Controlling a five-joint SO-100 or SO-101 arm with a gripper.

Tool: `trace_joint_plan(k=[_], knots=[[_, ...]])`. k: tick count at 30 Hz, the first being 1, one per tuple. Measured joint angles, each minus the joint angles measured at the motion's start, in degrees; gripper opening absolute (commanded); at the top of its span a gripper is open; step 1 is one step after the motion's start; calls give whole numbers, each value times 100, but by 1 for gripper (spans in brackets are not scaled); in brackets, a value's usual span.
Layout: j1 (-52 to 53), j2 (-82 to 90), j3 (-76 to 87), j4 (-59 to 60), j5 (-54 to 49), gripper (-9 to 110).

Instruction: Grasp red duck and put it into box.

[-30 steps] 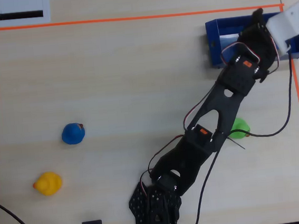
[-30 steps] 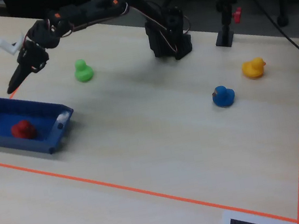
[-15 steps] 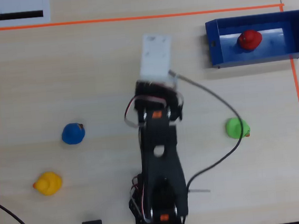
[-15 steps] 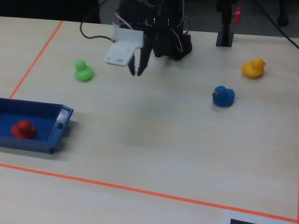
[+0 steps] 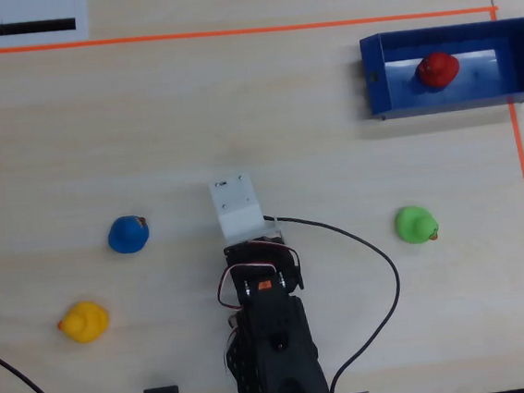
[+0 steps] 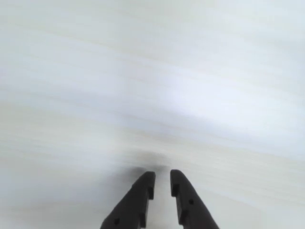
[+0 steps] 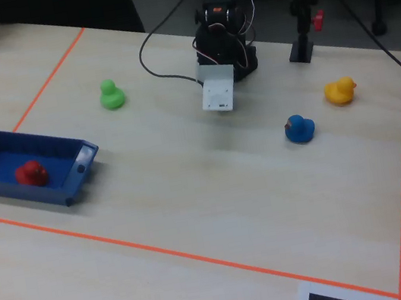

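The red duck (image 5: pixel 437 69) lies inside the dark blue box (image 5: pixel 377 88) at the top right of the overhead view; in the fixed view the duck (image 7: pixel 32 173) sits in the box (image 7: pixel 74 179) at the left. My gripper (image 6: pixel 162 177) is far from both, drawn back near the arm's base over bare table. Its dark jaws stand almost together with only a narrow slit between them and nothing in it. In the overhead view the white wrist housing (image 5: pixel 237 206) hides the jaws.
A blue duck (image 5: pixel 128 234) and a yellow duck (image 5: pixel 84 321) lie left of the arm (image 5: pixel 270 326), a green duck (image 5: pixel 416 224) to its right. A black cable (image 5: pixel 379 259) loops beside the arm. Orange tape (image 5: pixel 227 31) frames the work area.
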Motion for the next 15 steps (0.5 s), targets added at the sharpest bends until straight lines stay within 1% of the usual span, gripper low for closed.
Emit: trace_joint_plan(k=[5, 11, 15], knots=[[167, 519, 343, 158, -264, 0], [149, 976, 352, 809, -220, 0], [167, 1354, 360, 1020, -79, 0]])
